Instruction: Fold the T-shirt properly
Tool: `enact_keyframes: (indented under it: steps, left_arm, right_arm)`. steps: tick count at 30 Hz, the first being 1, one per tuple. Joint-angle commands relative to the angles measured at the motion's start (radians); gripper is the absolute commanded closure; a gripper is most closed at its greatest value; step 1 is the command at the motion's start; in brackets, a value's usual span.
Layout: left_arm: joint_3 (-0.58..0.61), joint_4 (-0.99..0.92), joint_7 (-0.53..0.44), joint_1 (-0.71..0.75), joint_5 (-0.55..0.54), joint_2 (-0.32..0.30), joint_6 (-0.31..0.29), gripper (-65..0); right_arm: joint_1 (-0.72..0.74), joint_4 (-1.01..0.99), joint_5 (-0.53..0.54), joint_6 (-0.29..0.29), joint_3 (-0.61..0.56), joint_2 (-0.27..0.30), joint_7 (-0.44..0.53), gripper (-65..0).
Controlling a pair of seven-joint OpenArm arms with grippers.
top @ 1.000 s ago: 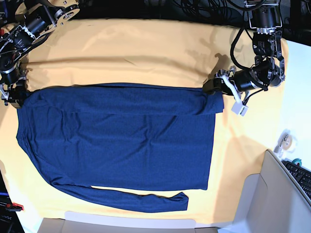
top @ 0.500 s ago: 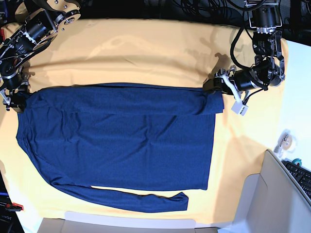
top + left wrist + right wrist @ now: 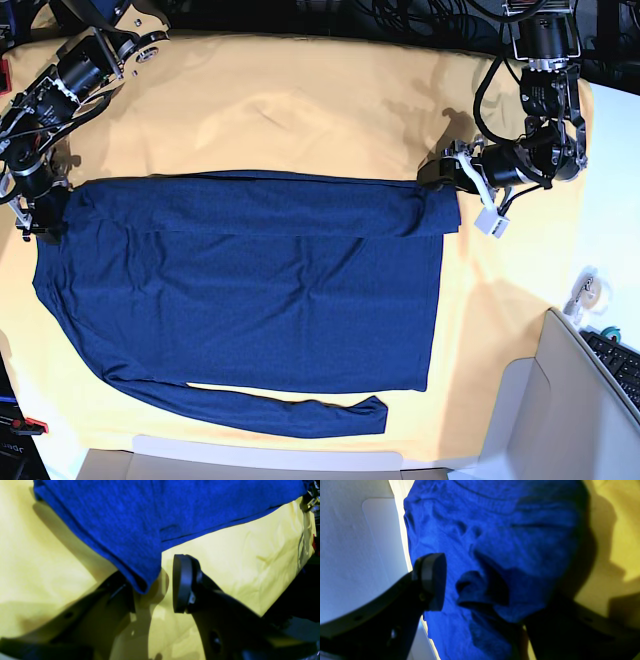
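Note:
The dark navy T-shirt (image 3: 250, 290) lies spread flat on the yellow cloth (image 3: 300, 100), its top edge folded down as a band and one long sleeve (image 3: 290, 410) lying along the bottom. My left gripper (image 3: 432, 177) sits at the shirt's upper right corner. In the left wrist view it (image 3: 155, 585) is open, and the shirt corner (image 3: 140, 580) rests against one finger. My right gripper (image 3: 38, 215) is at the shirt's upper left corner. In the right wrist view it (image 3: 490, 597) is open, with bunched shirt fabric (image 3: 480, 590) between the wide jaws.
A white box flap (image 3: 560, 400) and a keyboard (image 3: 622, 365) stand at the lower right. A tape roll (image 3: 590, 290) lies on the white table to the right. A white tag (image 3: 490, 222) hangs from the left arm. Cables run along the back edge.
My right arm has shifted at the shirt's upper left corner, and the fabric there has moved slightly right. The left arm and the rest of the shirt have stayed put.

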Motion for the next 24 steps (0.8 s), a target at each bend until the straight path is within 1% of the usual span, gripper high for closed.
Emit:
enact_keyframes:
  steps: [1,4,6,8,10,11,13,15,16,19,20,22,24]
  left_arm:
    - [-0.007,0.019,-0.006,-0.014,-0.019,-0.015,-0.001,-19.9]
    - [-0.007,0.019,-0.007,-0.014,-0.019,-0.015,-0.001,-19.9]
    - [-0.007,0.017,-0.009,-0.014,-0.019,-0.015,-0.001,-19.9]
    - [-0.007,0.016,-0.006,-0.014,-0.019,-0.015,0.0,-20.1]
    - [-0.007,0.013,-0.006,-0.014,-0.018,-0.015,0.0,-20.2]
    - [-0.007,0.013,-0.004,-0.015,-0.018,-0.015,0.0,-20.2]
    - [-0.007,0.011,-0.004,-0.015,-0.018,-0.015,0.0,-20.4]
    - [-0.007,0.01,-0.004,-0.018,-0.016,-0.015,0.002,-22.4]
    - [-0.007,0.007,-0.004,-0.026,-0.016,-0.015,0.015,-23.9]
    - [-0.007,-0.035,-0.003,-0.038,-0.016,-0.016,0.091,-29.5]
    - [-0.007,-0.047,-0.003,-0.046,-0.016,-0.021,0.106,-30.7]
    - [-0.004,-0.069,-0.004,-0.069,-0.016,-0.039,0.112,-31.7]
    - [-0.004,-0.076,-0.006,-0.083,-0.016,-0.042,0.112,-31.7]
  right_arm:
    - [0.015,0.012,0.007,0.002,-0.001,0.016,0.001,-34.1]
    - [0.006,0.011,0.006,0.002,0.001,0.002,0.001,-32.9]
    - [-0.009,0.011,0.006,0.002,0.002,-0.001,0.001,-25.4]
    - [-0.012,0.011,0.006,0.003,0.002,-0.003,0.001,-15.1]
    - [-0.015,0.011,0.006,0.003,0.001,-0.004,0.001,-1.8]
    - [-0.017,0.009,0.006,0.003,0.001,-0.004,-0.003,0.0]
    - [-0.017,0.009,0.006,0.003,-0.001,-0.004,-0.006,0.0]
    - [-0.017,0.009,0.006,0.003,-0.001,-0.004,-0.006,0.0]
    - [-0.018,0.009,0.006,0.003,-0.001,-0.004,-0.006,0.0]
    - [-0.018,0.009,0.006,0.003,-0.001,-0.004,-0.006,0.0]
    - [-0.02,0.009,0.006,0.003,-0.001,-0.004,-0.006,0.0]
    - [-0.026,0.009,0.007,0.003,-0.001,-0.004,-0.006,0.0]
    - [-0.031,0.009,0.007,0.003,-0.001,-0.004,-0.006,0.0]
